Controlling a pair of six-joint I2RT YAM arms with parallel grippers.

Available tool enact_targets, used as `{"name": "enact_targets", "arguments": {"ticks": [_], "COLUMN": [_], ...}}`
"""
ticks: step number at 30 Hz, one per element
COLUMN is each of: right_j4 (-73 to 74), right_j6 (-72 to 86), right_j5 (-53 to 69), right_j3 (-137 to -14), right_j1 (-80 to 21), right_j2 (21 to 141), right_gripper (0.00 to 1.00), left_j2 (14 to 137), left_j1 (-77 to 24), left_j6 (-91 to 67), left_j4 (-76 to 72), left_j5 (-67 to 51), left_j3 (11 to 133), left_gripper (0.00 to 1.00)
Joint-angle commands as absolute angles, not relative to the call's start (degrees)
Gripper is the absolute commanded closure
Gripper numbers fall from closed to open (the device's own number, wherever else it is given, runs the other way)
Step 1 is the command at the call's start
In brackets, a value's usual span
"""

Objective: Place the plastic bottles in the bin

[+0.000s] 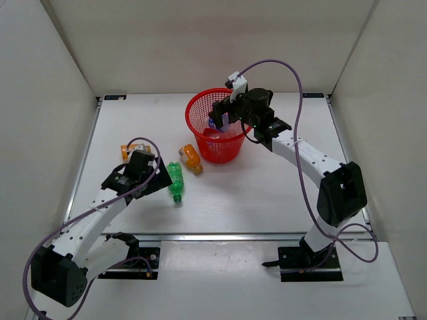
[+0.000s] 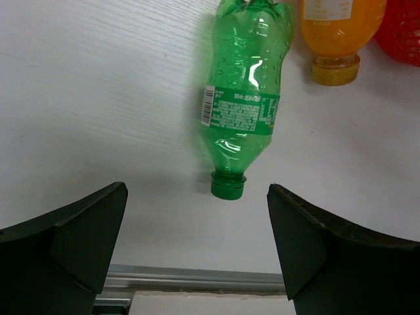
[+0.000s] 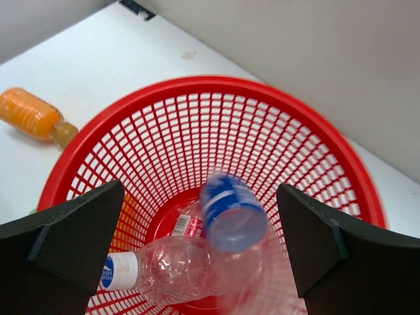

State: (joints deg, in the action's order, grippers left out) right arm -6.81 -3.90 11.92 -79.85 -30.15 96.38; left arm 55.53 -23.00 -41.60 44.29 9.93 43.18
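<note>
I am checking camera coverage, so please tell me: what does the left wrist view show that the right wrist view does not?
Only left wrist: a green bottle lying with its cap toward the open left gripper. Only right wrist: the inside of the red bin, holding a blurred blue-label bottle and a clear white-capped bottle, under the open right gripper. Both: the white table, an orange bottle and the red bin, just an edge in the left view.
</note>
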Motion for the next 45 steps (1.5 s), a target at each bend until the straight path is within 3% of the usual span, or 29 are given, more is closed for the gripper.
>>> {"name": "enact_targets", "arguments": {"ticks": [1, 13, 19, 21, 23, 24, 27, 34, 38, 45], "right_j4": [-9.05, 1.74, 6.58, 9.29, 11.15, 13.16, 17.39, 18.55, 18.90, 18.46], "right_j6": [-5.19, -2.03, 5.88, 7.20, 7.47, 8.78, 9.93, 9.14, 7.12, 6.85], "right_j5": [8.79, -2.10, 2.37, 1.59, 1.41, 2.19, 5.35, 6.42, 4.31, 3.16], "right_j3": [-79.20, -62.16, -52.31, -50.19, -47.30, -46.94, -44.74, -40.61, -40.87, -39.03], "right_j1": [-29.18, -24.53, -16.97, -15.12, -12.84, -10.92, -4.67, -0.26, -2.01, -4.57], "right_j2": [89.48, 65.86, 53.46, 52.13, 51.50, 51.16, 51.68, 50.28, 50.72, 48.88], "right_gripper": [0.01, 0.01, 0.01, 0.01, 0.01, 0.01, 0.01, 0.01, 0.00, 0.01], "left_j2": [58.17, 81.45, 88.14, 89.12, 87.99, 87.20, 81.58, 68.55, 78.19, 98.50], "left_j1": [-23.55, -28.56, -28.13, -28.47, -29.27, -29.62, -28.57, -28.82, -35.58, -37.61], "left_j6": [-41.66, -40.26, -40.08, -40.61, -41.39, -41.31, -42.19, -37.71, -30.52, -28.13], "left_j4": [38.33, 28.22, 24.44, 24.78, 26.36, 28.19, 32.59, 33.93, 30.77, 29.53], "left_j5": [7.91, 12.29, 12.40, 12.30, 13.87, 15.02, 17.39, 19.52, 22.14, 18.19], "left_j3": [42.98, 48.42, 48.95, 49.65, 50.45, 51.06, 52.73, 66.49, 84.77, 108.08], "left_gripper": [0.01, 0.01, 0.04, 0.19, 0.46, 0.53, 0.62, 0.64, 0.57, 0.49]}}
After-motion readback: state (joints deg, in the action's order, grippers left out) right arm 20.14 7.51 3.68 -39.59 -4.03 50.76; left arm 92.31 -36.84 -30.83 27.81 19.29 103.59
